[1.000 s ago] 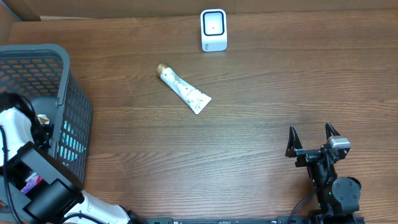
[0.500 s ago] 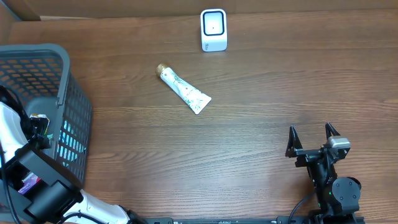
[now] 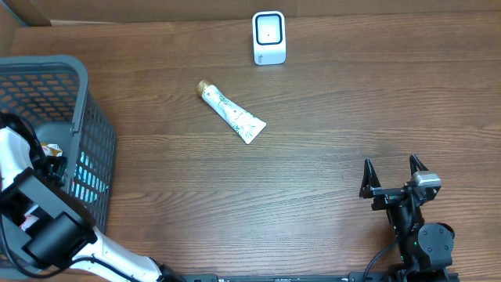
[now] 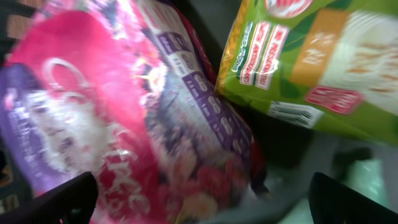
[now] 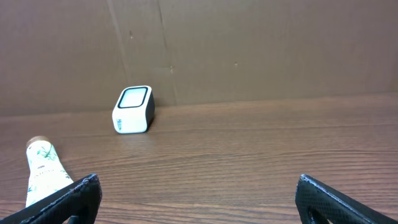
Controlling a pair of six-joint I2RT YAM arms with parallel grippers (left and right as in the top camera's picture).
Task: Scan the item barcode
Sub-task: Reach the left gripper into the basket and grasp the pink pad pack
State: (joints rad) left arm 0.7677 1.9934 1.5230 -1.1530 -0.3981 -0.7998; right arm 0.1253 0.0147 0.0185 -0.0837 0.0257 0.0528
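At far left, your left arm reaches into the grey plastic mesh basket (image 3: 95, 149) at the end of the table (image 3: 329, 164). The left pincer (image 4: 205, 202) is spread wide and empty over a glossy pink-and-purple foil packet (image 4: 93, 112). Beside the packet leans a green snack bag (image 4: 311, 56), its white barcode patch (image 4: 292, 114) turned toward the wrist camera. The arm looks to be there to choose an item for scanning, with the fingers apart because nothing is taken yet. The wrist picture is blurred, so you cannot tell which of the two it will close on.

Toward the middle, a cream leaf-printed tube with a gold cap (image 3: 232, 114) lies flat and slantwise on the bare wood, near the scanner but apart from it. At the far edge stands the small white box scanner (image 3: 268, 37), its dark-rimmed window tilted up toward the arms so a barcode can be shown to it.

At lower right, your right pincer (image 3: 390, 166) waits with its fingers wide apart, holding nothing, well clear of both tube and scanner.
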